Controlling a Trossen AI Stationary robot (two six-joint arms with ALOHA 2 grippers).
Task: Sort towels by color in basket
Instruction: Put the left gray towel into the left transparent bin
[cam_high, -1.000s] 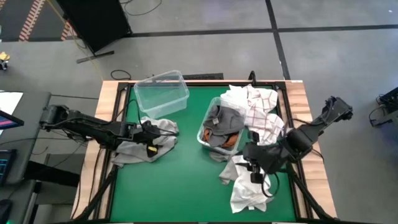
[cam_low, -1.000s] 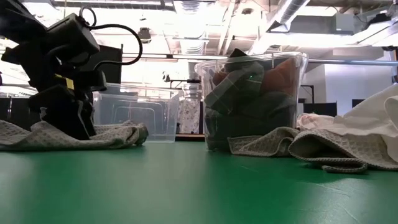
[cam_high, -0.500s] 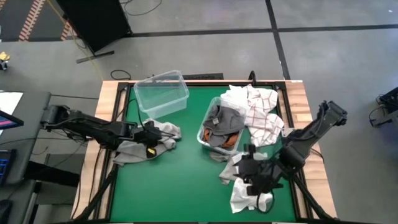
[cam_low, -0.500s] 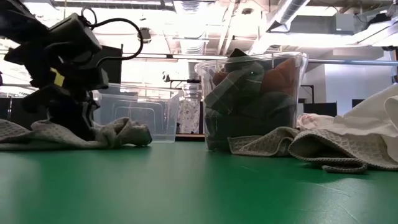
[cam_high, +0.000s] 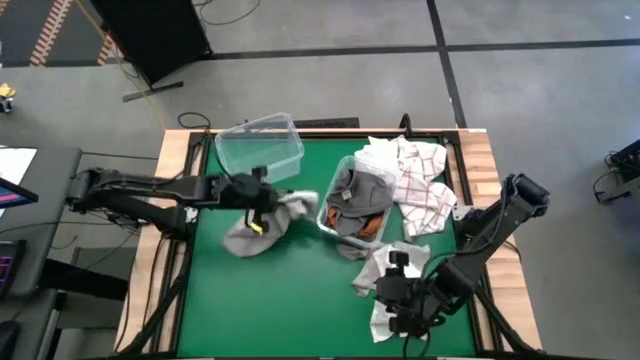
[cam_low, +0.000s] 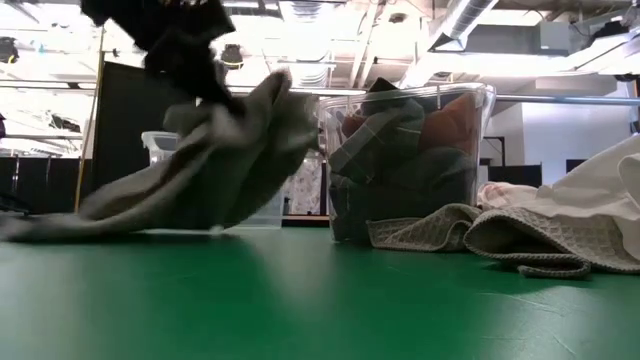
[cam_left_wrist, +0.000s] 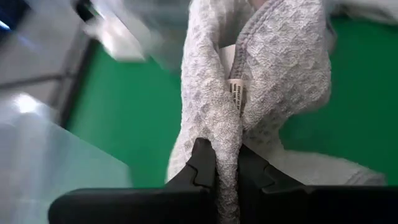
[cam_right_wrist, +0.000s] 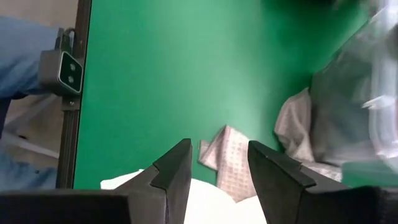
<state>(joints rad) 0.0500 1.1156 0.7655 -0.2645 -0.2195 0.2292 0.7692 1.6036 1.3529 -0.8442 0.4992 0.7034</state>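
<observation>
Right end effector: the right end effector (cam_high: 405, 300) is seen at the lower right of the high view, fingers spread apart and holding nothing, poised well above a plain white towel (cam_high: 392, 300) on the counter (cam_high: 290, 290).
White towel: it lies crumpled at the lower right of the green counter, partly under the right arm.
Light grey towel: a light grey towel (cam_high: 262, 225) is gripped and lifted at centre-left of the high view; its lower end appears to trail on the counter in the low view.
Left end effector: the left end effector (cam_left_wrist: 227, 163) is clenched on a fold of the light grey towel, with the cloth pinched between both fingers.
Full basket: a clear basket (cam_high: 352, 202) at the centre is already filled with dark grey and rust orange cloth.
Draped cloth: another grey cloth (cam_low: 470, 232) is seen lying against that basket's foot.
Checked towels: white towels with red checks (cam_high: 415, 178) are heaped at the upper right of the counter.
Empty basket: a second clear basket (cam_high: 260, 150) at the upper left holds nothing that can be seen.
Risk: the hanging towel may at most brush the full basket, since it swings just beside it.
Risk: only a fold is pinched, so the cloth may slip free mid-carry.
</observation>
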